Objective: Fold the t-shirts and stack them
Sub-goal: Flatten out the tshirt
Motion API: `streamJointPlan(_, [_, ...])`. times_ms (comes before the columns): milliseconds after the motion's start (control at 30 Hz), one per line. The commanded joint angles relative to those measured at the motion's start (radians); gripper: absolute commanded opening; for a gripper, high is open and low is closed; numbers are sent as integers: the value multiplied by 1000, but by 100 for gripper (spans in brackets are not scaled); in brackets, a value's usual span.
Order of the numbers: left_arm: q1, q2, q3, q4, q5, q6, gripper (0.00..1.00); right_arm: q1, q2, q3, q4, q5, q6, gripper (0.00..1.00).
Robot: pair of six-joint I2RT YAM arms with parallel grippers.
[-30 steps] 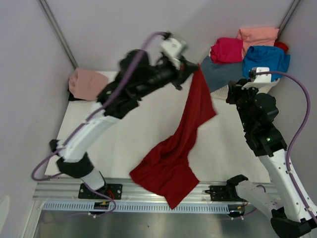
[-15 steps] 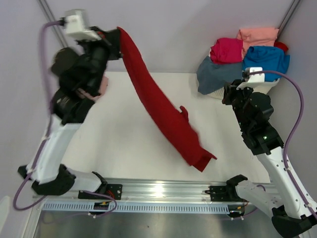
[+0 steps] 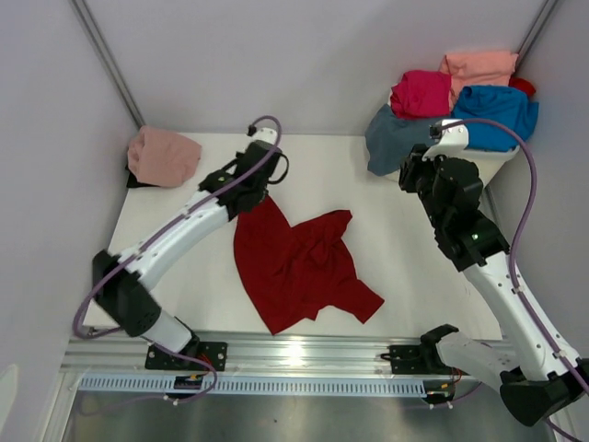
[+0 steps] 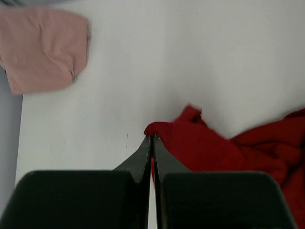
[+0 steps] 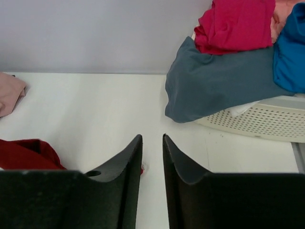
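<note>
I saw the dark red t-shirt (image 3: 294,262) lying crumpled on the white table (image 3: 386,249), about the middle and toward the near edge, with one sleeve spread out to the right. The left pincer (image 4: 152,137) was down at the far left corner of this shirt. Its two fingers were pressed together and a thin line of red cloth showed between them, so it was holding the shirt by the edge.

The right pincer (image 5: 152,138) was over the right side of the table, near the basket (image 5: 257,119). There was only a narrow gap between its fingers, and nothing was in the gap. It was well apart from the red shirt.

The dusty pink t-shirt (image 3: 164,155) lay as a soft bundle at the far left corner of the table, apart from the red one. The white perforated basket stood at the far right corner. The slate grey-blue t-shirt (image 5: 214,88) hung over its rim toward the table. The magenta t-shirt (image 5: 236,24) sat on top of it, the bright blue t-shirt (image 3: 497,110) was just beside it on the right, and the salmon t-shirt (image 3: 479,66) was behind them both.
</note>
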Motion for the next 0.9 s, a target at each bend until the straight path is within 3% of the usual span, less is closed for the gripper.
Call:
streamJointPlan(0, [-2, -217, 5, 195, 67, 54, 1, 6, 37, 59, -16, -8, 31, 30])
streamJointPlan(133, [-7, -246, -3, 212, 130, 81, 1, 5, 94, 76, -33, -57, 69, 36])
streamJointPlan(300, [-10, -311, -73, 238, 89, 54, 1, 6, 187, 39, -12, -113, 112, 40])
streamJointPlan(400, [-10, -416, -184, 333, 121, 48, 1, 5, 271, 11, -1, -106, 153, 39])
streamJointPlan(567, [-10, -625, -420, 542, 304, 106, 1, 6, 400, 7, 10, -120, 196, 39])
streamJointPlan(600, [-10, -645, -449, 546, 289, 94, 4, 5, 420, 10, 11, -120, 202, 39])
streamJointPlan(633, [-10, -661, -445, 519, 273, 87, 17, 5, 460, 16, 4, -119, 208, 38])
streamJointPlan(667, [-10, -659, -440, 492, 258, 78, 35, 5, 477, 22, 5, -123, 213, 38])
streamJointPlan(700, [-10, -653, -405, 459, 226, 68, 68, 5, 491, 25, 8, -123, 219, 38])
streamJointPlan(733, [-10, -633, -386, 382, 200, 60, 75, 6, 517, 28, 8, -126, 222, 38])
streamJointPlan(867, [-10, -612, -320, 255, 33, -31, 84, 8, 561, 38, 10, -129, 235, 38])
